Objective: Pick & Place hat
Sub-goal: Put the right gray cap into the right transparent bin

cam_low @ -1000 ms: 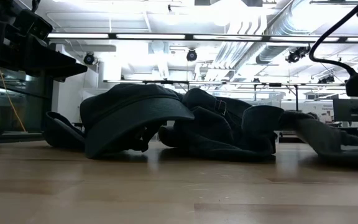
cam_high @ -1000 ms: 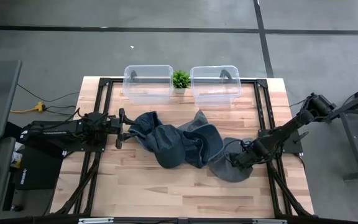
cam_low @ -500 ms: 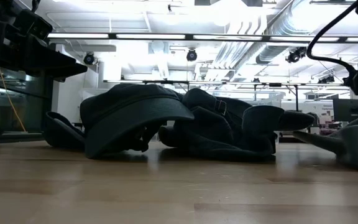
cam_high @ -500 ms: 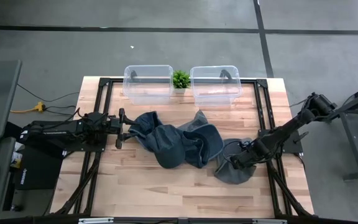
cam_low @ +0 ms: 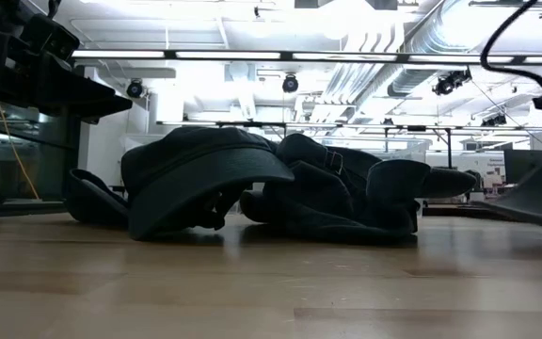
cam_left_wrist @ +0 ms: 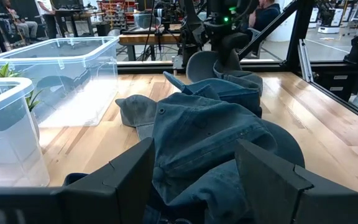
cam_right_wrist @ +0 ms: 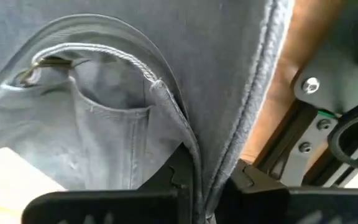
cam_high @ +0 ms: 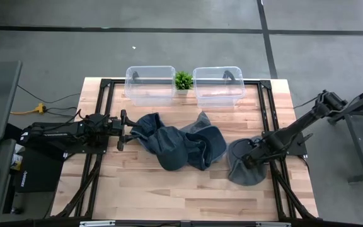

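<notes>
Between its fingers, right gripper [cam_high: 249, 155] clamped on grey hat [cam_high: 244, 165]; left gripper [cam_high: 123, 130] part-open, empty

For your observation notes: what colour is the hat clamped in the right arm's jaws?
Grey, the hat looks plain with no pattern; the high view shows it best.

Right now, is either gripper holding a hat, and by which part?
The right gripper is shut on the grey hat, pinching a fold of fabric at its edge. The left gripper stands open at the pile of blue hats, holding nothing.
</notes>
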`<action>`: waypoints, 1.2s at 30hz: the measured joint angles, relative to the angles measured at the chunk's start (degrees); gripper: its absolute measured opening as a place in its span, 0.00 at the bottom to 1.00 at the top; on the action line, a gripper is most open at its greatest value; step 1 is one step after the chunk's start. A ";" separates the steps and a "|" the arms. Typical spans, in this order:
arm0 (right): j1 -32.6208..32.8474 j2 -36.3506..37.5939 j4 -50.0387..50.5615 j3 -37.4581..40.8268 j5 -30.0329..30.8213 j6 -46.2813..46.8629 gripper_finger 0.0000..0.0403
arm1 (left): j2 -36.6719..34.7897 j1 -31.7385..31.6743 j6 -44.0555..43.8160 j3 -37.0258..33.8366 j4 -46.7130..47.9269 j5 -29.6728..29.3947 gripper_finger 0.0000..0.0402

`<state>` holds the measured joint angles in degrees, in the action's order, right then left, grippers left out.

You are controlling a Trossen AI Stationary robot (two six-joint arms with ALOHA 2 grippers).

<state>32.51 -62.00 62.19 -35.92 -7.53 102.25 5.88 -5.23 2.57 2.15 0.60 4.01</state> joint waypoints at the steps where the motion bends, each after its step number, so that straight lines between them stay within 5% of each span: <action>1: 0.00 0.46 0.38 -0.41 0.92 -0.38 0.05 | 0.00 0.00 -0.02 0.00 0.00 0.00 0.55; 24: -11.97 1.64 27.83 -30.01 21.66 -23.91 0.05 | 0.01 0.00 0.00 0.00 0.00 0.00 0.55; 36: -31.37 -4.18 27.86 -39.85 27.98 -57.12 0.05 | -0.01 0.01 -0.01 0.00 0.00 0.00 0.55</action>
<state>1.14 -66.18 90.05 -75.77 20.46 45.14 5.87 -5.23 2.56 2.15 0.60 4.01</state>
